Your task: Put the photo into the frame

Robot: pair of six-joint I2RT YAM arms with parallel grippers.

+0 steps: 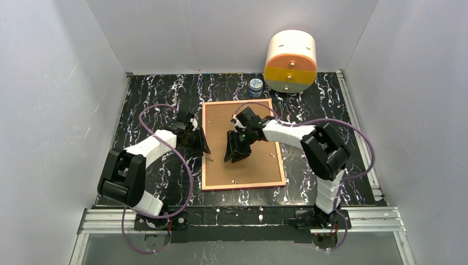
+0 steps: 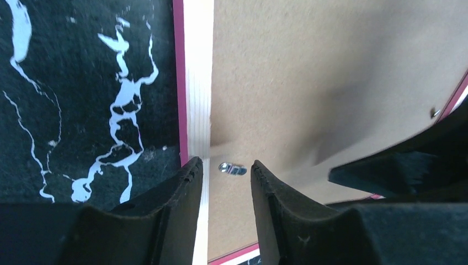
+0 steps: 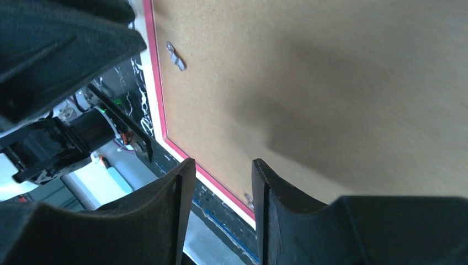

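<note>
On the black, white-veined marble-look table (image 1: 160, 94), your thin rectangular picture frame (image 2: 197, 83) lies face down in the middle, pink-red outer edge, pale back rim, matte brown cardboard backing board (image 1: 221, 149) up. Elbow bent, your right gripper (image 3: 223, 165) hangs over the board's middle, partly open, empty. Your left gripper (image 2: 226, 165) tilts down at the frame's left edge, half open around nothing, just short of a small silver metal clip (image 2: 232, 168).

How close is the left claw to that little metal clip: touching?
Apart. The left wrist view shows the metal clip lying between the fingertips of the left gripper, with backing board showing on either side.
</note>
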